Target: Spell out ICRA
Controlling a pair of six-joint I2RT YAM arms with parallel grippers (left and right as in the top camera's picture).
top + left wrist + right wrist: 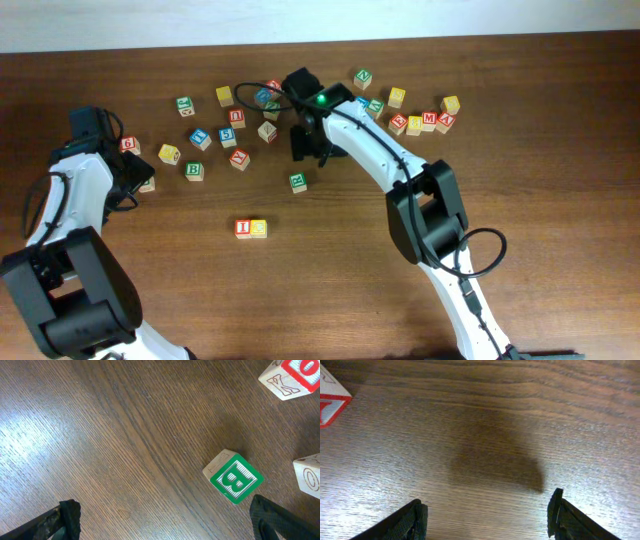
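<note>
The I cube (244, 228) touches the C cube (259, 228) on its right (scattered cubes (194, 171) lie behind).

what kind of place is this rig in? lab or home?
Most likely a robot lab test bench: a left arm and a right arm at a wooden table, with alphabet cubes scattered across it. Little of the room shows.

The table (330, 290) is dark brown with streaky wood grain. The I cube (243, 228) shows red on pale wood, the C cube (259, 228) yellow, the R cube (298, 182) green. The B cube (234, 479) has a white letter on a green, finely striped face.
</note>
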